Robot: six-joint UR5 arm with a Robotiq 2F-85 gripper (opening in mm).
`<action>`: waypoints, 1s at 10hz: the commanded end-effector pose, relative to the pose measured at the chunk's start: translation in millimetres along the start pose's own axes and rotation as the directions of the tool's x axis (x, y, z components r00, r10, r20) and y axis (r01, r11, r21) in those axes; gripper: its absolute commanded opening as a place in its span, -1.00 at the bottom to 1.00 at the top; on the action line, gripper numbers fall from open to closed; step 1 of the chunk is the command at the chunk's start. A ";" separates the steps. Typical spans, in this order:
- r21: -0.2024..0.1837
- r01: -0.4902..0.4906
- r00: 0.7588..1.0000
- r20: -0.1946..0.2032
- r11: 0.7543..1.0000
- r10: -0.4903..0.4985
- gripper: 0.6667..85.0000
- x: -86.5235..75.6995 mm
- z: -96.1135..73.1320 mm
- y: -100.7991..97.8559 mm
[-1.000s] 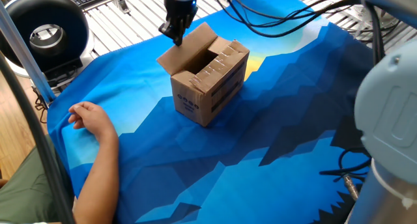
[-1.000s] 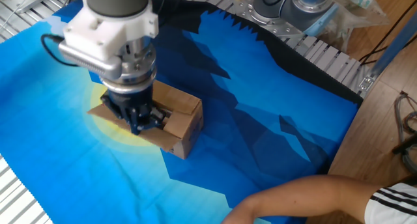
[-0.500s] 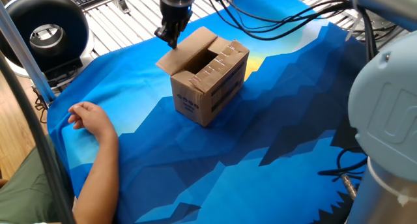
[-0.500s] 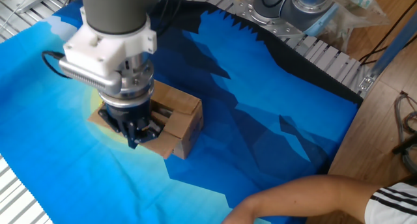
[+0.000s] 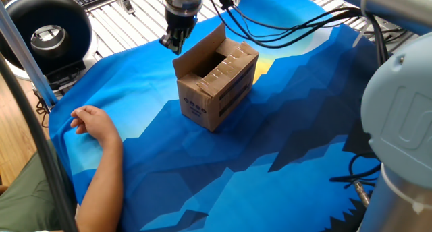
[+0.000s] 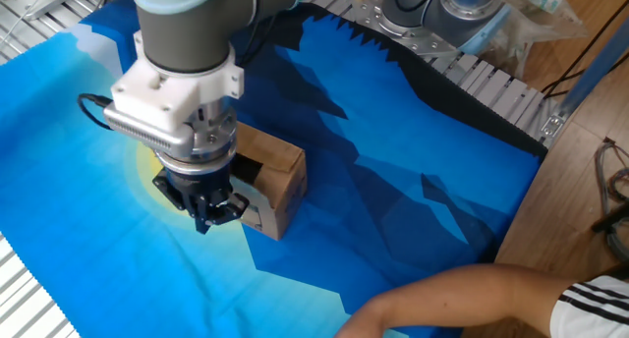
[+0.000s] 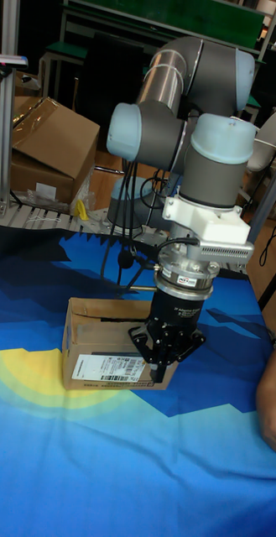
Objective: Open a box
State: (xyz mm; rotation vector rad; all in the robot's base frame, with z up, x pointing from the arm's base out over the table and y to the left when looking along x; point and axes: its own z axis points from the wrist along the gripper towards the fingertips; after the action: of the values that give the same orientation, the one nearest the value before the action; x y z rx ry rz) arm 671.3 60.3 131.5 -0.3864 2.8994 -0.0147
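Observation:
The box (image 5: 217,83) is a small brown carton standing on the blue cloth, its top open, with printed marks on its sides. Its far-left flap (image 5: 200,47) stands nearly upright. My gripper (image 5: 173,43) hangs just left of that flap, beside it rather than on it, fingers together and holding nothing. The other fixed view has the gripper (image 6: 210,214) low in front of the box (image 6: 278,169), covering most of it. In the tall view the gripper (image 7: 161,362) points down at the labelled side of the box (image 7: 96,346).
A person's hand (image 5: 91,121) rests on the cloth left of the box, with the forearm (image 6: 442,297) along the near edge. A black round device (image 5: 44,33) stands at the back left. Cables (image 5: 290,23) trail behind the box. My own arm's joint fills the right.
The gripper has moved left, off the far-left flap and away from the box opening. That flap leaned outward before and now stands more upright. The box itself stays put.

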 end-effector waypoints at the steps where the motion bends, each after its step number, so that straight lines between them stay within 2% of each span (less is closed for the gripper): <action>1: 0.059 0.031 0.998 -0.060 0.998 -0.027 -0.98 0.7 -25.8 -13.6; 3: 0.116 0.080 0.993 -0.094 0.990 -0.069 -0.98 -14.6 -68.4 -25.6; 4: 0.135 0.097 0.990 -0.117 0.986 -0.081 -0.98 -14.0 -91.7 -29.1; 5: 0.126 0.073 0.990 -0.132 0.989 -0.056 -0.98 -5.6 -106.4 -23.0; 6: 0.092 0.005 0.990 -0.143 0.996 0.008 -0.98 3.7 -115.7 -9.4; 7: 0.080 -0.032 0.988 -0.148 0.996 0.044 -0.98 11.7 -121.9 -3.7; 8: 0.048 -0.084 0.986 -0.143 0.995 0.090 -0.98 23.6 -123.8 8.0; 9: 0.019 -0.120 0.984 -0.134 0.993 0.122 -0.98 37.1 -120.6 17.6; 10: 0.022 -0.129 0.984 -0.118 0.991 0.131 -0.98 51.7 -115.1 18.4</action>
State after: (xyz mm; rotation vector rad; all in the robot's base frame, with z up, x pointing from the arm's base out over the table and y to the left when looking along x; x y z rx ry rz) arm 627.2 52.9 232.7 -0.3033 3.0279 -0.1242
